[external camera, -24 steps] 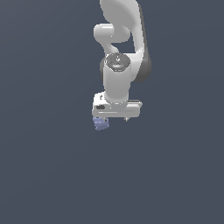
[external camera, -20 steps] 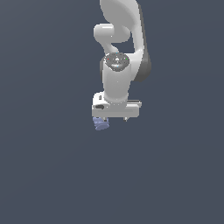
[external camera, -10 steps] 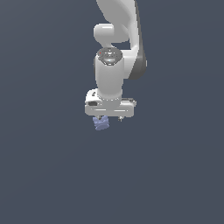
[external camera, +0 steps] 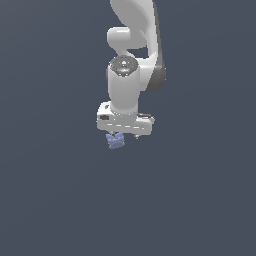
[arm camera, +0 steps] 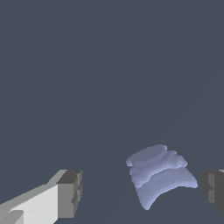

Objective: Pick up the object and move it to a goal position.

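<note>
Uniform dark slate-grey background fills both views, no edges or markings visible. White arm point(external camera: 131, 75) hangs down from 12 o'clock in the exterior view, wrist pointing downward. Gripper point(external camera: 121, 136) spread apart; wrist view shows both fingers point(arm camera: 69, 193) with a wide gap between them. Object point(arm camera: 159, 174), pale periwinkle with stepped ridges, lies between the fingers, nearer the one at 3 o'clock, touching neither. Exterior view: object point(external camera: 116, 141) sits just under the hand, at about 7 o'clock from the wrist body. Whether it rests on a surface, cannot tell
</note>
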Robot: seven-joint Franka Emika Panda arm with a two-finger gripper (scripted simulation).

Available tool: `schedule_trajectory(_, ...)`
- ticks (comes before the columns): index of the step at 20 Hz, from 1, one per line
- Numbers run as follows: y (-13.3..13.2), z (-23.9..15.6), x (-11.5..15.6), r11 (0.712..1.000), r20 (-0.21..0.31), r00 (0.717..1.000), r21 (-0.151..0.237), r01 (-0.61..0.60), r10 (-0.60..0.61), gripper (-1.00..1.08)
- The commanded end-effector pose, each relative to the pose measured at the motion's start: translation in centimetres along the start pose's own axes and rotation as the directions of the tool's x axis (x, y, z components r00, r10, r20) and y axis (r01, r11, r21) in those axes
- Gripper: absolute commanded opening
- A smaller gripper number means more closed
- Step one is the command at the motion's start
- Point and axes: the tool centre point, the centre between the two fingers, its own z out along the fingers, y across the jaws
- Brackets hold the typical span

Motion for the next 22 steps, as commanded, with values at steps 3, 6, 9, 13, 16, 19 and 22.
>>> schedule_trajectory(3,0.4,0.5,-0.4,0.996,0.003,0.996,0.002,-0.087,0.087,1.00)
schedule_trajectory(6,0.7,1.0,-0.7,0.987,0.005,0.987,0.004,-0.162,0.162,1.00)
schedule_trajectory(9,1.1,1.5,-1.1,0.968,0.007,0.968,0.005,-0.249,0.249,1.00)
schedule_trajectory(13,1.7,2.2,-1.7,0.931,0.011,0.930,0.005,-0.366,0.366,1.00)
schedule_trajectory(16,2.1,2.7,-2.1,0.893,0.013,0.893,0.005,-0.451,0.451,1.00)
schedule_trajectory(19,2.6,3.2,-2.5,0.847,0.015,0.847,0.004,-0.531,0.531,1.00)
schedule_trajectory(22,3.0,3.7,-3.0,0.794,0.017,0.794,0.003,-0.608,0.608,1.00)
